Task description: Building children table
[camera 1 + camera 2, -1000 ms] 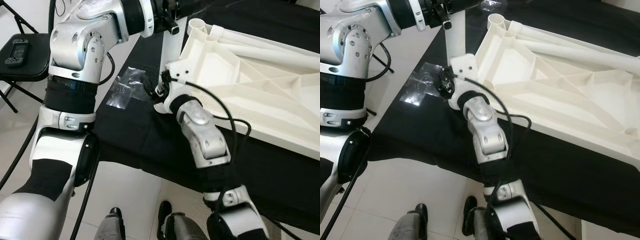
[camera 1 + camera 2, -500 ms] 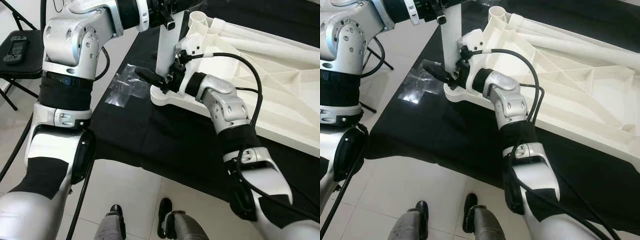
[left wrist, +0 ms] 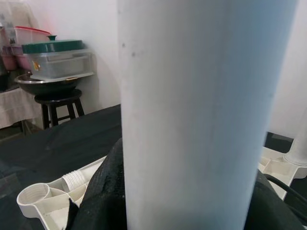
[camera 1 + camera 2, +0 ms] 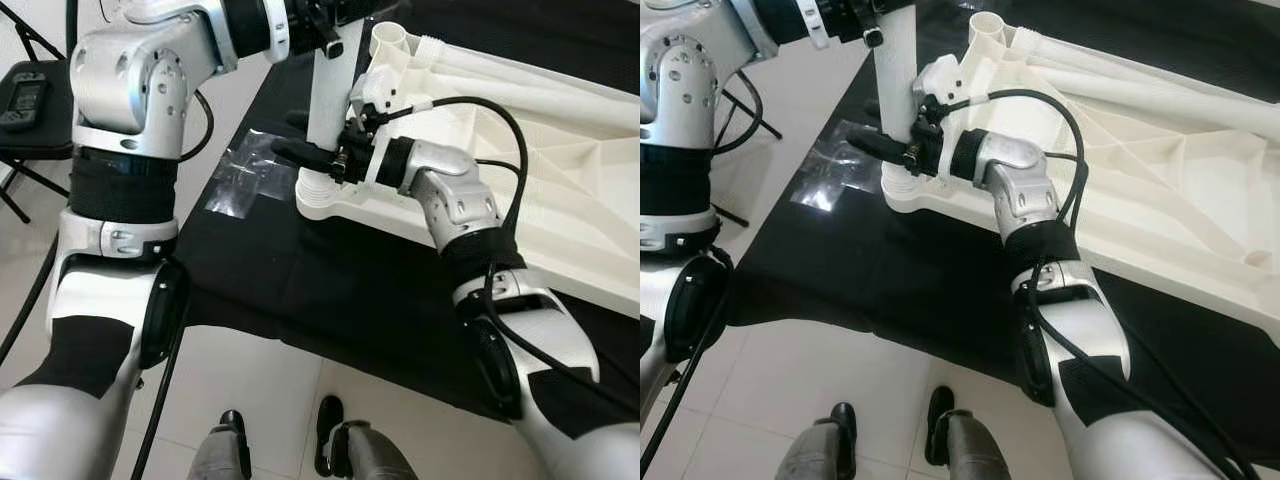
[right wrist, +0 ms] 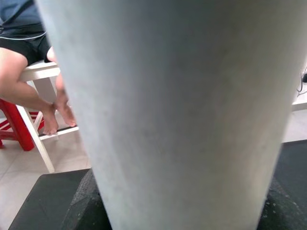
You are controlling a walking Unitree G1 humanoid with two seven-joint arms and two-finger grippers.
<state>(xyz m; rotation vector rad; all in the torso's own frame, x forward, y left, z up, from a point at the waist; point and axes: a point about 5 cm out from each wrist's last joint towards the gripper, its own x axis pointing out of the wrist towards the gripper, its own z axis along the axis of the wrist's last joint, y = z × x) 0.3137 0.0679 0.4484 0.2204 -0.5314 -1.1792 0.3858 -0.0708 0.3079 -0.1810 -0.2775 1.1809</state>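
The upside-down white plastic children's table top [image 4: 520,140] lies on the desk draped in black cloth [image 4: 330,290], its ribbed underside facing up. At its near corner a white plastic tubular leg [image 4: 325,110] stands upright in the round socket [image 4: 322,195]. The left tool [image 4: 330,20] grips the leg high up, and its wrist view shows the tube pressed close between dark pads. The right tool [image 4: 300,150] reaches across low on the leg, just above the socket, its black fingers [image 4: 875,140] straddling the tube. Whether they actually pinch it, I cannot tell.

The leg looks light, hollow and stiff, with a smooth skin that could slip when twisted, so I would grip it firmly, low near the socket for turning and high up for keeping it upright. The top seems broad and rigid enough to stay put.

A second ago the right arm was bent low under the corner; half a second ago it had swung up beside the leg. Now its fingers sit nearer the tube, and the head view has shifted slightly. A clear plastic bag [image 4: 245,175] lies on the cloth nearby.
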